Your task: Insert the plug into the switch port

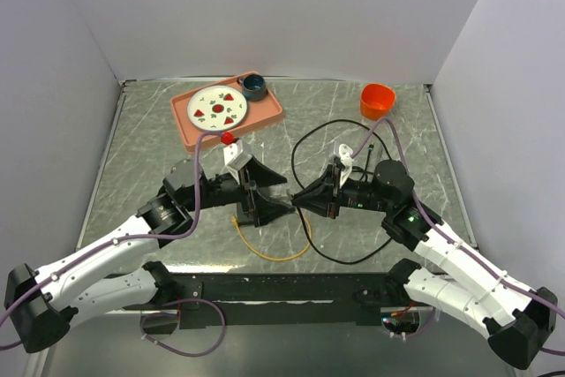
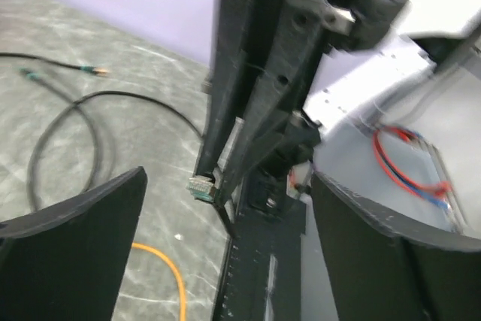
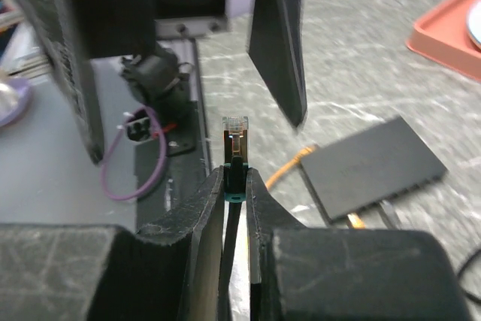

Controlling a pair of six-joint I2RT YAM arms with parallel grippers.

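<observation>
**Plug clamped in right gripper; switch flat on table**

Top view: the right gripper and the left gripper are seen tip to tip over the middle of the table. What lies under them is covered. A black cable is looped behind them and an orange cable is curved in front. A tray with a plate and a dark cup is set at the far left, and an orange cup at the far right.

Left wrist view: the left gripper's fingers are spread wide, with nothing held. The gap is filled by the right gripper, with the plug at its tip. The view is blurred.

Right wrist view: the right fingers are pressed together on the plug's green boot, and the clear connector is held upright past their tips. The switch is laid flat on the table, to the right of the plug and beyond it, apart from it. The orange cable is seen at its near edge. One left finger hangs just beyond the plug, above the switch's left end. The switch's ports cannot be made out.
</observation>
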